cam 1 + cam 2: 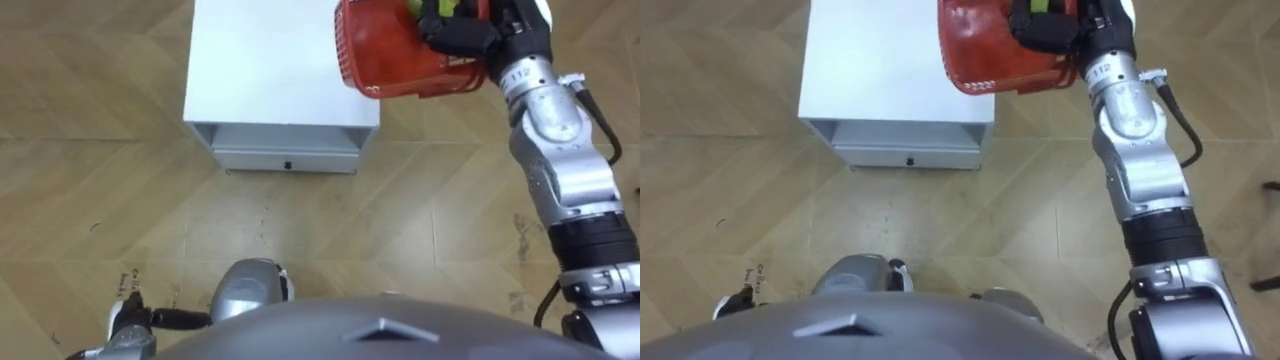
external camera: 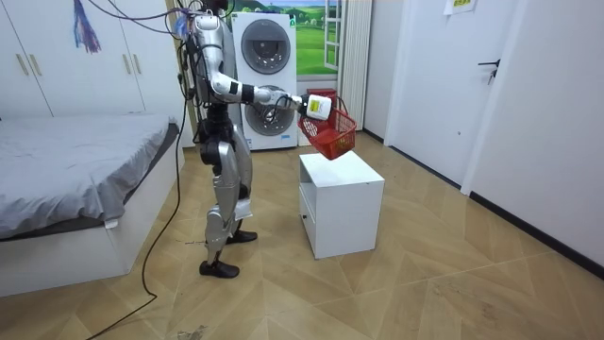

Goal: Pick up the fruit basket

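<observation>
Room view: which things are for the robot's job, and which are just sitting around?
For the job:
- red basket, held up in the air by the cabinet's corner
- right hand, gripping the basket

Just sitting around:
- white cabinet
- bed
- washing machine
- left hand, low at the robot's side

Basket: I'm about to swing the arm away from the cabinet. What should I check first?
1. Right hand fingers curled on the red basket: ok.
2. Basket off the white cabinet: ok, the room view shows it raised above the top.
3. Basket level: not ok, it hangs tilted.
4. Contents secure: cannot tell, just a yellow-green bit shows at the top.
5. Left hand out of the way, low by the body: ok.
</observation>
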### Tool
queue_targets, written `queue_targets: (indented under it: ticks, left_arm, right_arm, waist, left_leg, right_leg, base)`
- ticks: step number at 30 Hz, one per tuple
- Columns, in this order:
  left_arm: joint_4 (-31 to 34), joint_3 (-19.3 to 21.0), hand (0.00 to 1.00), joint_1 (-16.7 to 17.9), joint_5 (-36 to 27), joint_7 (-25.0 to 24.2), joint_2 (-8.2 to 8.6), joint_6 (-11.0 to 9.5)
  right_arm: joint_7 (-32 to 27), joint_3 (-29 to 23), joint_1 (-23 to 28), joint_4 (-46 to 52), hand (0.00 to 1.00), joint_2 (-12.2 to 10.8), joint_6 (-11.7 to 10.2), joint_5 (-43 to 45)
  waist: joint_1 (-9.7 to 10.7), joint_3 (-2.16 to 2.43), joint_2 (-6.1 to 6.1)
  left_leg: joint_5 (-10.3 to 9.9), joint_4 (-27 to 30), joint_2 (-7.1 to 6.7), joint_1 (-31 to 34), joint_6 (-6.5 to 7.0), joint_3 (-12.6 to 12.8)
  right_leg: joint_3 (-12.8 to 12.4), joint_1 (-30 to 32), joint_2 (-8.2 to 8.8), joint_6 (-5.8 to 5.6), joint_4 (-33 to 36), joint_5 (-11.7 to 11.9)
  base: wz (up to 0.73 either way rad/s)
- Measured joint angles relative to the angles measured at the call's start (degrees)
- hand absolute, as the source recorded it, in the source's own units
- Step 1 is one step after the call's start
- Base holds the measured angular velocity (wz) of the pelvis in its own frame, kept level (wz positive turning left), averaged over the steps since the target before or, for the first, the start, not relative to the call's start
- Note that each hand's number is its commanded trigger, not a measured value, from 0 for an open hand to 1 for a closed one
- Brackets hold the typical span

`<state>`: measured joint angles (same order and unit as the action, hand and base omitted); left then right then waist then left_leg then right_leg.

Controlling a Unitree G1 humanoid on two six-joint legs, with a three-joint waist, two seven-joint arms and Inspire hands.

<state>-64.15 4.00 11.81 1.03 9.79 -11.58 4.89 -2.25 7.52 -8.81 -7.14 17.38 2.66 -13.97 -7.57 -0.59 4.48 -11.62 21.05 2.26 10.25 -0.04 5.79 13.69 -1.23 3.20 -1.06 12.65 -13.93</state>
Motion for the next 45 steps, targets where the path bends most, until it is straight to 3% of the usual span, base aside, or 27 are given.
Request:
queue_targets:
  ticks: [5, 12, 19, 26, 31, 35, 45]
  left_arm:
    - [-1.7, 0.2, 0.00, 0.6, 1.3, -0.8, 0.13, 1.6]
    - [-1.9, 0.4, 0.00, 1.8, 3.6, -2.2, 0.34, 3.3]
    - [-1.5, 0.8, 0.00, 2.3, 5.0, -4.4, 0.60, 4.1]
    - [0.0, 0.2, 0.00, 3.8, 6.0, -5.9, 0.63, 4.7]
    - [0.1, 0.2, 0.00, 3.9, 6.5, -7.8, 0.14, 4.8]
    - [0.0, 0.2, 0.00, 4.0, 6.5, -8.6, -0.20, 4.8]
    - [0.0, 0.3, 0.00, 3.9, 6.6, -9.3, -1.78, 4.8]
  right_arm:
    - [1.7, 0.3, -0.4, 0.0, 1.00, -0.3, 0.7, -0.7]
    - [2.6, 0.9, -2.4, -2.7, 1.00, -0.2, 2.4, -0.7]
    - [1.5, 0.8, -6.7, -7.5, 1.00, -0.3, 2.5, -0.8]
    - [0.6, 0.9, -7.5, -9.5, 1.00, -0.3, 2.5, -1.9]
    - [-3.1, 0.8, -13.1, -19.0, 1.00, -0.2, 2.5, -6.8]
    - [-3.0, 0.7, -16.2, -26.0, 1.00, -0.2, 2.4, -11.9]
    - [-0.1, 0.7, -19.4, -39.1, 1.00, 0.7, 2.8, -19.7]
  waist:
    - [-3.4, -0.05, 0.56]
    - [-6.1, -0.09, 1.65]
    - [-8.3, -0.70, 0.59]
    - [-9.4, -0.28, -0.22]
    - [-10.0, -0.20, -0.65]
    - [-10.0, -0.10, -1.18]
    - [-10.3, -0.27, -1.77]
  left_leg:
    - [0.5, -1.5, 0.00, -1.0, -0.66, -0.2]
    - [1.1, -1.4, 0.00, -1.2, -0.61, -1.2]
    - [1.7, -1.3, -0.03, -0.6, -0.42, -2.1]
    - [2.2, -1.1, -0.97, 1.2, -0.35, -3.6]
    - [2.6, 0.6, -1.11, 4.8, -0.43, -6.1]
    - [3.4, 0.6, -2.15, 7.1, 0.02, -7.2]
    - [4.0, 0.5, -3.68, 10.5, 0.81, -8.6]
  right_leg:
    - [0.0, 0.0, -0.16, 0.43, 0.2, 0.2]
    - [0.9, -0.8, -0.12, 0.67, 0.3, 0.3]
    - [2.9, -0.7, 0.18, 0.80, 1.3, 0.4]
    - [4.3, 1.0, 0.76, 0.88, 2.9, -0.2]
    - [6.5, 3.5, 1.20, 1.11, 3.7, -0.4]
    - [8.0, 5.3, 2.23, 0.96, 5.2, -1.1]
    - [10.1, 8.4, 3.79, 0.23, 6.2, -1.5]
  base:
    - [-0.03]
    - [0.06]
    - [0.09]
    - [0.11]
    - [0.21]
    - [0.23]
    - [0.10]
